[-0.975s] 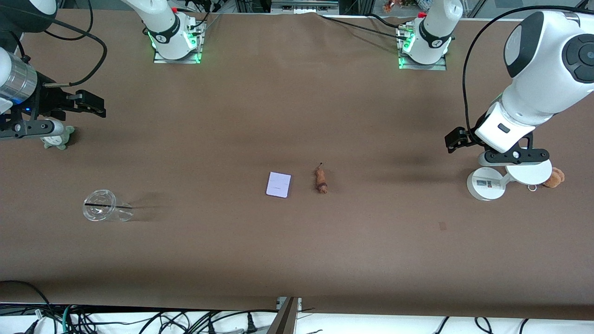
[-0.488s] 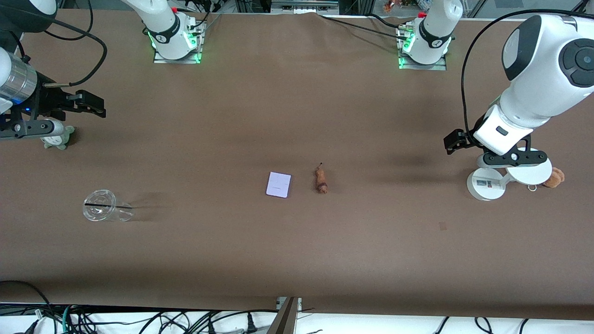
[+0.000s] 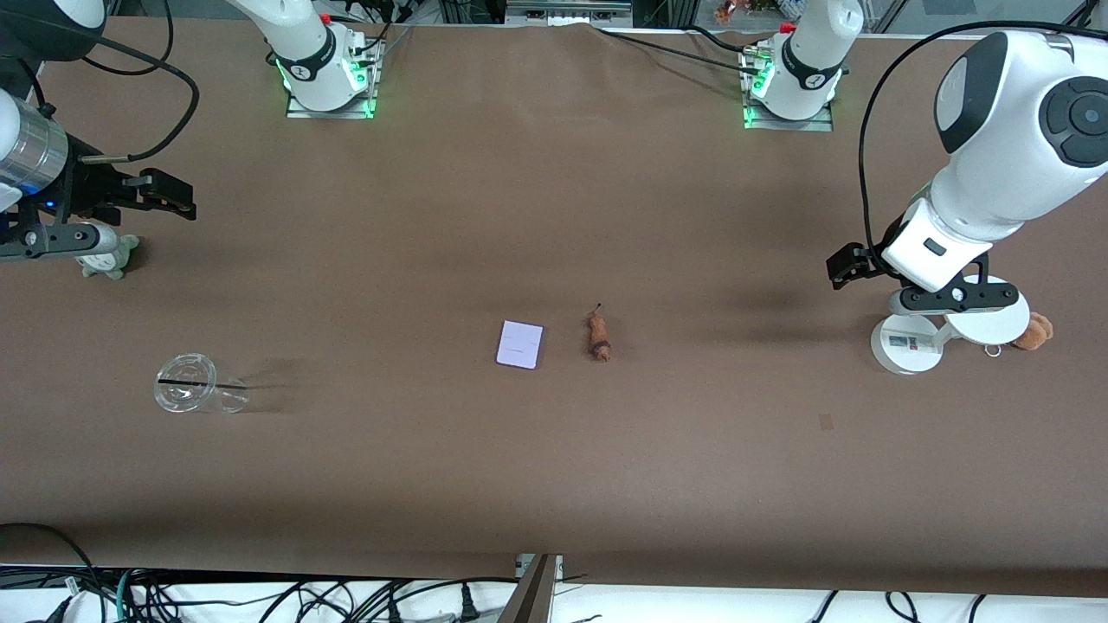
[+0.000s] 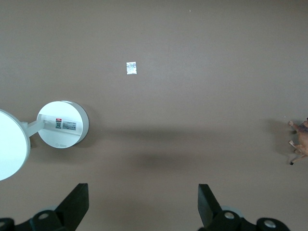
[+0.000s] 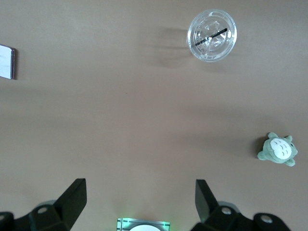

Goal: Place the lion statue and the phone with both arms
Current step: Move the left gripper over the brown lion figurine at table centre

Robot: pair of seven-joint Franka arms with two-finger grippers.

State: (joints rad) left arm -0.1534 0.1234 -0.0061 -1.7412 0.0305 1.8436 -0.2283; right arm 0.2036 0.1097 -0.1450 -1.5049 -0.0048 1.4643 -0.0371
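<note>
The phone (image 3: 520,344), a small pale lavender-white rectangle, lies flat mid-table. Its end shows at the edge of the right wrist view (image 5: 6,61). The lion statue (image 3: 598,337), a tiny orange-brown figurine, lies just beside the phone toward the left arm's end. It shows partly at the edge of the left wrist view (image 4: 301,139). My left gripper (image 3: 948,297) hangs open and empty above the white stand (image 3: 909,343); the left wrist view (image 4: 143,202) shows bare table between its fingers. My right gripper (image 3: 52,240) is open and empty over the grey-green plush (image 3: 108,257), as the right wrist view (image 5: 139,197) shows.
A clear plastic cup (image 3: 186,383) with a dark straw sits toward the right arm's end, nearer the front camera than the plush. A brown plush with a metal ring (image 3: 1033,331) lies beside the stand. A small tape patch (image 4: 131,68) is on the table.
The left arm's hand has shifted slightly down, over the stand. The right arm, the phone and the lion statue have not moved.
</note>
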